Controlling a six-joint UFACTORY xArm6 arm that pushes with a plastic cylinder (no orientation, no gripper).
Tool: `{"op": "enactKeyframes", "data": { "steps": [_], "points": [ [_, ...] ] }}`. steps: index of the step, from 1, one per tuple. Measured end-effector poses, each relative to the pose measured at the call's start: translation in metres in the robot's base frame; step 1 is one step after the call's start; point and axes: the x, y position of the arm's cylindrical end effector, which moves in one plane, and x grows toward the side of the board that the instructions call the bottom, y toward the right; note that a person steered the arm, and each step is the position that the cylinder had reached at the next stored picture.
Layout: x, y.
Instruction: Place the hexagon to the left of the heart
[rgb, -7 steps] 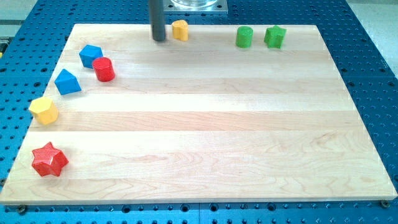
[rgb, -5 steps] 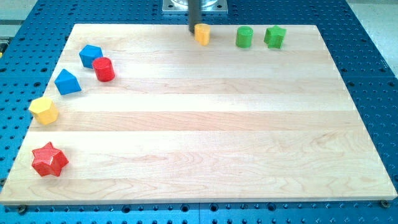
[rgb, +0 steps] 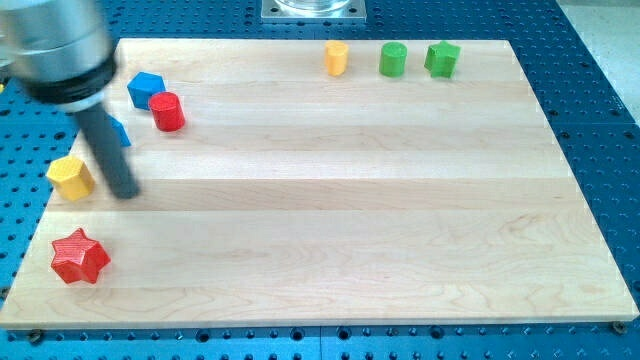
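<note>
A light wooden bench (rgb: 330, 220), set on a blue perforated base (rgb: 590, 110), carries eight small coloured blocks as the arm's straight dark rod (rgb: 108, 150) slants down from a blurred grey housing (rgb: 55, 45) in the view's top-left corner. My tip (rgb: 127, 194) rests on the bare wood near the bench's left edge. The arm ends in this rod alone, with no claw, so nothing is gripped or held.

The yellow hexagon block (rgb: 70, 177) sits just to the view's left of my tip and slightly higher in the view, close to it; whether the two touch cannot be told. The red star-shaped block (rgb: 79, 256) lies below and to the left of my tip, clearly apart from it. Directly above my tip, the rod crosses in front of a blue block (rgb: 120, 131), leaving only a sliver of it showing on the rod's right side, so its shape cannot be made out. Further up the view and a little right of my tip stand a second blue block (rgb: 146, 89), angular in outline, and a red cylinder (rgb: 166, 111), which sit just beside each other.

Well apart from my tip, along the bench's top edge toward the view's right, three blocks form a row: a small orange-yellow block (rgb: 336, 57), whose heart shape is hard to confirm at this size, then a green cylinder (rgb: 393, 59), then a green angular block (rgb: 442, 59) furthest right.
</note>
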Motion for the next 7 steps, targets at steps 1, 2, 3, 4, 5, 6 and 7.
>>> {"op": "enactKeyframes", "data": {
  "steps": [1,2,3,4,5,6,7],
  "points": [
    [0.033,-0.056],
    [0.014,-0.043],
    [-0.038,-0.011],
    [-0.04,-0.055],
    [-0.056,-0.048],
    [-0.119,0.007],
    [-0.133,0.012]
  ]
}}
